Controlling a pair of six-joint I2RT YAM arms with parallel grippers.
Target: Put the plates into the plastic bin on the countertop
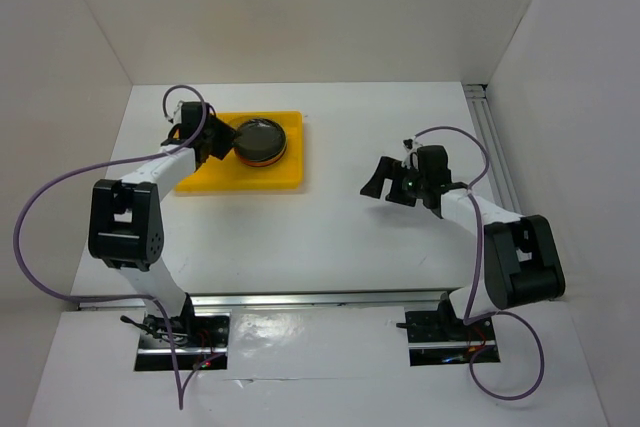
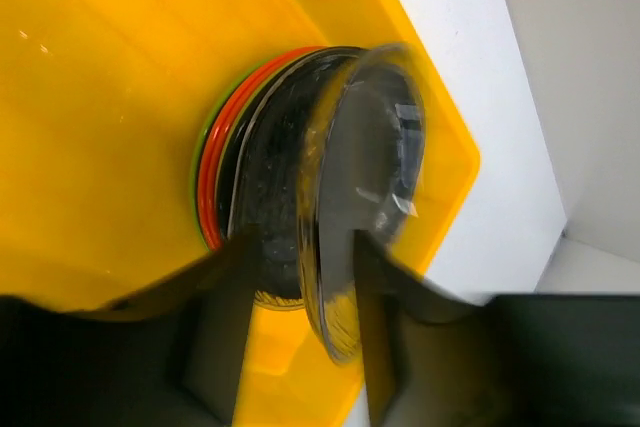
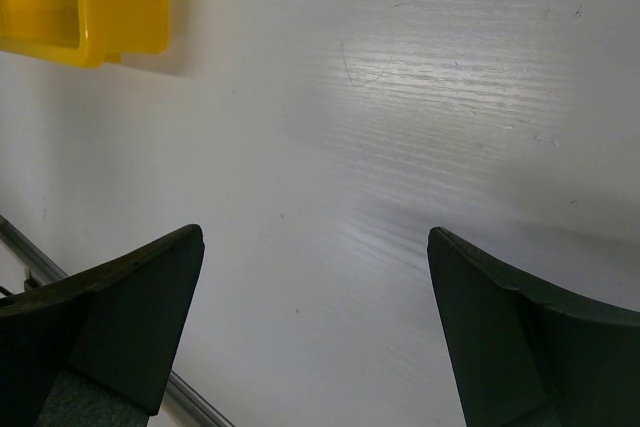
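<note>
The bin (image 1: 285, 175) sits on the left rear part of the desk (image 1: 330, 237). The plates (image 1: 262, 140) are piled in one stack in the bin's right half, toward its far wall.

In the left wrist view the stack shows a green plate (image 2: 197, 172) lowest, an orange one (image 2: 212, 192) on it and a black one (image 2: 270, 177) above that. A glossy top plate (image 2: 365, 177) leans tilted off the black one. It is blurred, so its exact colour is unclear.

The left end effector (image 2: 300, 257) is over the bin at the stack's left side. Its fingers are parted a little and straddle the near rim of the top plate. The rim lies close against one finger (image 2: 385, 347), and a wider gap on the other side shows the black plate. The jaws stand wider than the rim is thick, so the top plate is not clamped.

The right end effector (image 3: 315, 237) hangs over bare desk, well apart from the bin and to its right. Its jaws are spread fully and hold nothing. Only a corner of the bin shows at the upper left of its wrist view.
</note>
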